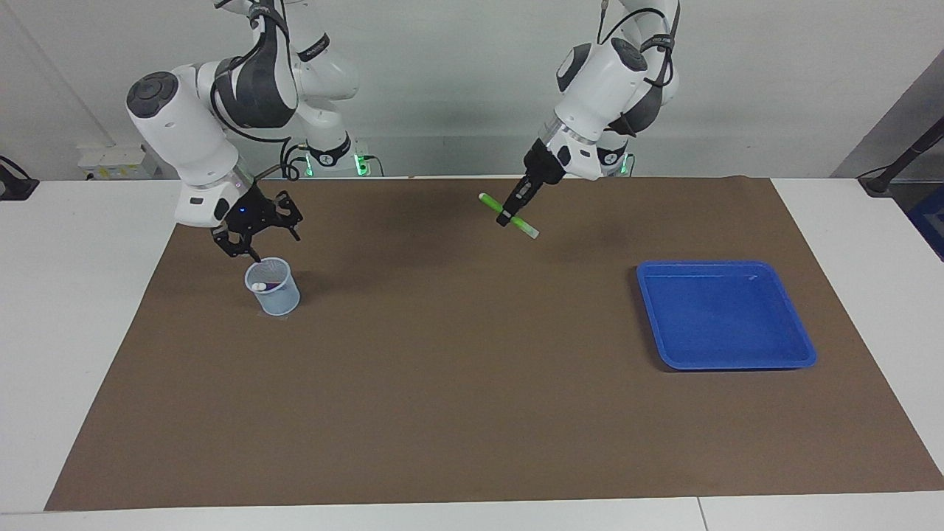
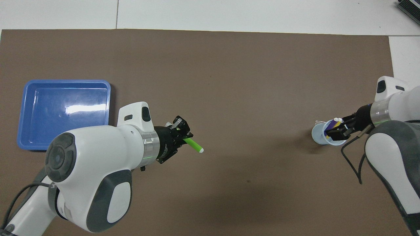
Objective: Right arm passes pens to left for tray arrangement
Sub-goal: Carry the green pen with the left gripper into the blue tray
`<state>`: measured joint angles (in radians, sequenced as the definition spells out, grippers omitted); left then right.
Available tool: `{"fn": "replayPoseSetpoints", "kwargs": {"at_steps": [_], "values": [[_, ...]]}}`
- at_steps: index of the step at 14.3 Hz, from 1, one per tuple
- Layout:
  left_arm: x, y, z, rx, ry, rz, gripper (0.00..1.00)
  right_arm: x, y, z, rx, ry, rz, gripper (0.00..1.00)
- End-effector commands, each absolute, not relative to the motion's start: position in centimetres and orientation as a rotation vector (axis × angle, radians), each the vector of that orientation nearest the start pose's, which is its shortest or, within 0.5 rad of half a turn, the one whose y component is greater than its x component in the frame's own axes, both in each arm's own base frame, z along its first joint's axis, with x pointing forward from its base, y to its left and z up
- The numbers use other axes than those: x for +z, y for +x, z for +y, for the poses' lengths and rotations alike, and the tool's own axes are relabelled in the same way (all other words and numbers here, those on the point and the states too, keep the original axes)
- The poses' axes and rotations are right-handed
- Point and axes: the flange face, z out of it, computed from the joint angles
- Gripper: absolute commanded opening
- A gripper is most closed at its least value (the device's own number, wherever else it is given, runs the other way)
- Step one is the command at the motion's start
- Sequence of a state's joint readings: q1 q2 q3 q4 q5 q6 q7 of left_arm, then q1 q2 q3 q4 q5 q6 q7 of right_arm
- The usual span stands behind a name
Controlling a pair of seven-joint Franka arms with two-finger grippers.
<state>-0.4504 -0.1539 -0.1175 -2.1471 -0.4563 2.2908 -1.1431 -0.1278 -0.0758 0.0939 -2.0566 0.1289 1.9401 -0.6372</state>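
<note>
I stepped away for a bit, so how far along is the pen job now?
Done: nothing lies in the blue tray yet. In hand: the left gripper holds the green pen in the air over the mat. The right gripper is over the mesh cup, where the purple pen and yellow pen wait.

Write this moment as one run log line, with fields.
left gripper: shut on green pen, airborne | right gripper: over mesh cup | tray: no pens

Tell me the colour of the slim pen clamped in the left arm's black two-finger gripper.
Bright green with a pale whitish tip; the overhead view shows it best.
</note>
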Motion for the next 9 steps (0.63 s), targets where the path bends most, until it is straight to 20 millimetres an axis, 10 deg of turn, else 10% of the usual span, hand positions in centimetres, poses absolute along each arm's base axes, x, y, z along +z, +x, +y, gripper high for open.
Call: {"fn": "replayPoseSetpoints", "kwargs": {"at_steps": [1, 9], "values": [[50.3, 45.0, -27.6, 0.130, -3.309, -1.068, 0.00, 44.9, 53.0, -1.8, 0.001, -2.924, -0.854, 0.70], [48.5, 46.2, -18.5, 0.153, -3.228, -0.200, 0.00, 42.0, 55.9, -3.0, -0.123, -2.943, -0.989, 0.71]]}}
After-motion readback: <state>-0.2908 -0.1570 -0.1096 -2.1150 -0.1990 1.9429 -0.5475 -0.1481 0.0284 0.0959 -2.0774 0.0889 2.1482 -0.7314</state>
